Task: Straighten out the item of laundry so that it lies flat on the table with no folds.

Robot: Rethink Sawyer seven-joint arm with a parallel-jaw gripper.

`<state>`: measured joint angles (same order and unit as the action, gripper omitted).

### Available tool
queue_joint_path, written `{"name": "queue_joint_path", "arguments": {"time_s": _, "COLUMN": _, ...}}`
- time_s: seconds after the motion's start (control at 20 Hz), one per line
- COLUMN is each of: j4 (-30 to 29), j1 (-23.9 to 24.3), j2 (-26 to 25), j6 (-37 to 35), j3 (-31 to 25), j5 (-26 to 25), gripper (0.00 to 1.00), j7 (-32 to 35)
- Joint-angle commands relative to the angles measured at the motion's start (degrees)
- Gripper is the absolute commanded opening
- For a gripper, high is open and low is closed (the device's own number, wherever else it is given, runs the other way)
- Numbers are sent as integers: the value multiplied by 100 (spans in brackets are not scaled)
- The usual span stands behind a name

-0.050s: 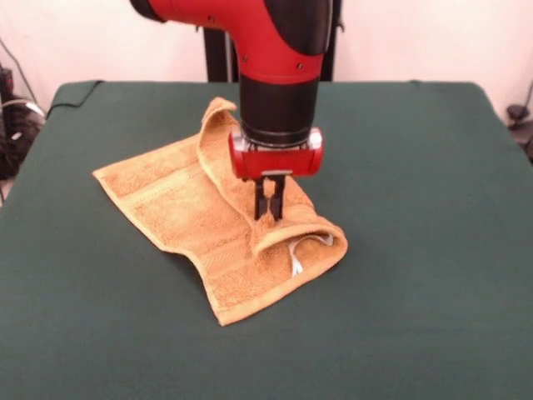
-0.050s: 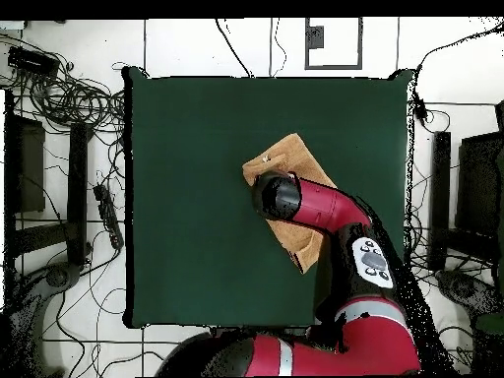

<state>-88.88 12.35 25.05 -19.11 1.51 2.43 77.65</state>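
The orange-tan towel (image 1: 179,200) lies near the middle of the dark green table (image 1: 416,217). Its left part is spread flat. Its right side is folded over into a raised ridge running from the far corner down to the near right corner, where a white label (image 1: 297,258) peeks out from under the fold. My gripper (image 1: 269,204) comes straight down onto that ridge, its fingers shut on the towel's fold. From overhead the arm covers the gripper and the towel's middle; the towel (image 2: 292,156) shows on both sides of it on the table (image 2: 187,177).
A black cable (image 1: 75,96) lies over the table's far left corner. Overhead, cables (image 2: 69,98) and dark equipment (image 2: 448,187) crowd the floor around the table's sides. The green cloth stretches wide around the towel on every side.
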Motion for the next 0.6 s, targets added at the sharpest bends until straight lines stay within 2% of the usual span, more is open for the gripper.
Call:
{"name": "queue_joint_path", "arguments": {"time_s": 0.05, "j4": -683, "j1": -288, "j2": 78, "j6": -370, "j3": -173, "j5": 512, "gripper": 0, "j7": 1759}}
{"name": "queue_joint_path", "arguments": {"time_s": 0.6, "j4": -770, "j1": -256, "j2": -20, "j6": -125, "j3": -254, "j5": 730, "gripper": 0, "j7": 1622}}
